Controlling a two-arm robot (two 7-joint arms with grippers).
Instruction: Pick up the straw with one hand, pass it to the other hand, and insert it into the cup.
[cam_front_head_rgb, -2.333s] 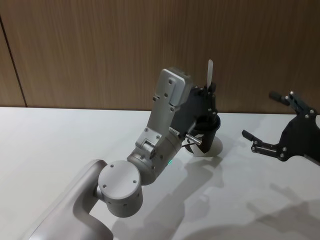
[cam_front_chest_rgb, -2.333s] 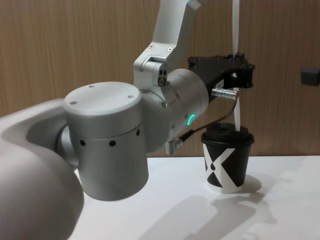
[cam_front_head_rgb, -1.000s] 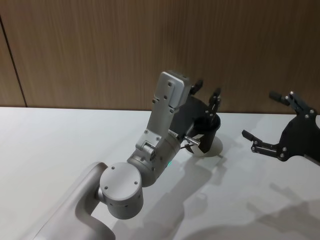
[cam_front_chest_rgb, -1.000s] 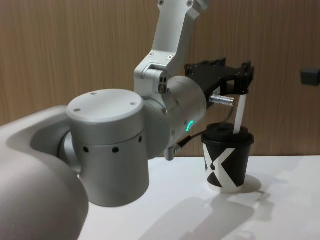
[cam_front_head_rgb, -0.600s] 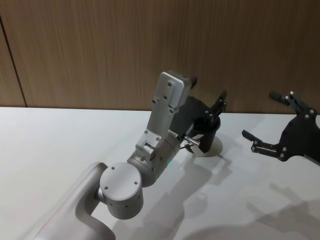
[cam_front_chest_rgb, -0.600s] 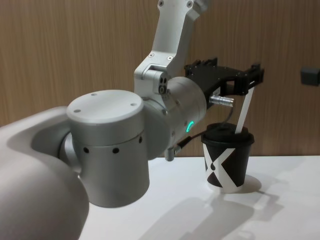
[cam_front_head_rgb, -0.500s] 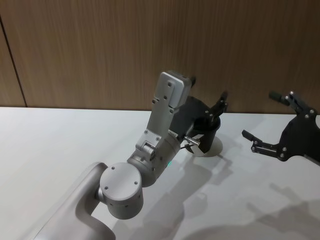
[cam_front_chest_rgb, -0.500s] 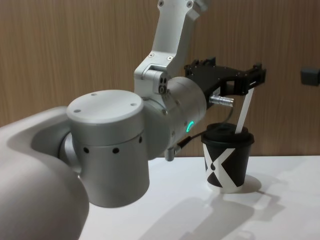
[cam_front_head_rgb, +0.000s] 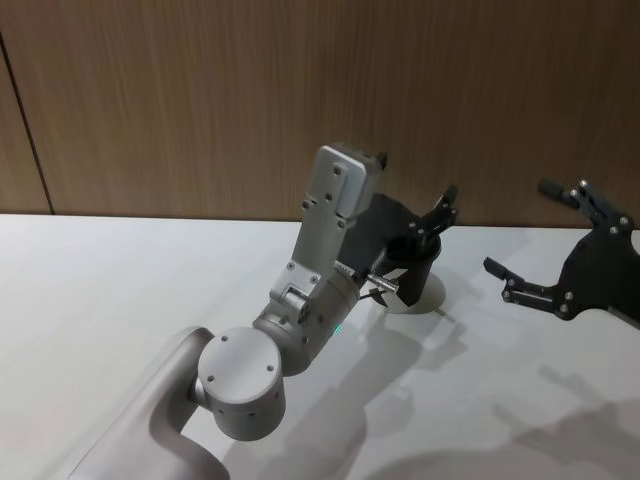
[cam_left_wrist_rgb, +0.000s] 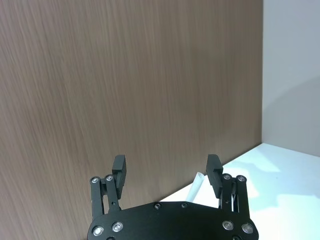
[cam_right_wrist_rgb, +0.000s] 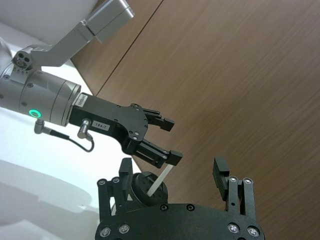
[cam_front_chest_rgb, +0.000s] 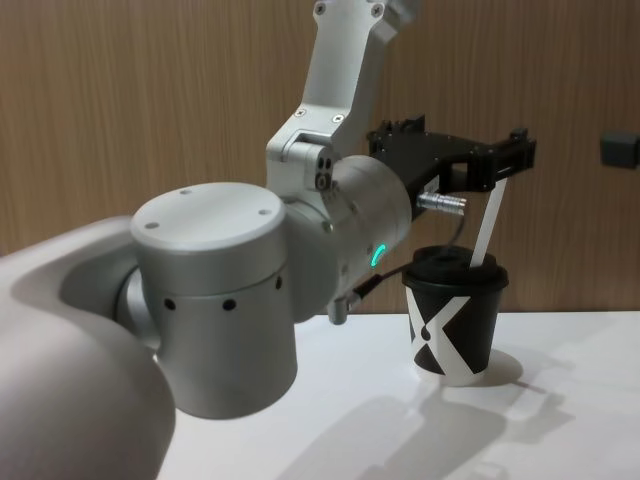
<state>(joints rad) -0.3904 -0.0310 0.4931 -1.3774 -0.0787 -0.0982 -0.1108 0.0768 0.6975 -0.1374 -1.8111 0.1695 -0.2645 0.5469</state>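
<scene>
We judge insertion done and release in hand — next calls for a draw back to the left, clear of the cup. Near: the silver left arm. Beyond it, the left gripper (cam_front_chest_rgb: 470, 160) holds its fingers released above the cup (cam_front_chest_rgb: 455, 315). The straw (cam_front_chest_rgb: 487, 226), thin and white, leans in the domed lid. The right gripper (cam_front_head_rgb: 560, 250) waits aside over the bench (cam_front_head_rgb: 120, 290), fingers released.

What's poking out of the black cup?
A white straw goes down through the lid of the cup and leans. The left gripper is open above it. The straw's bottom end is hidden inside.
</scene>
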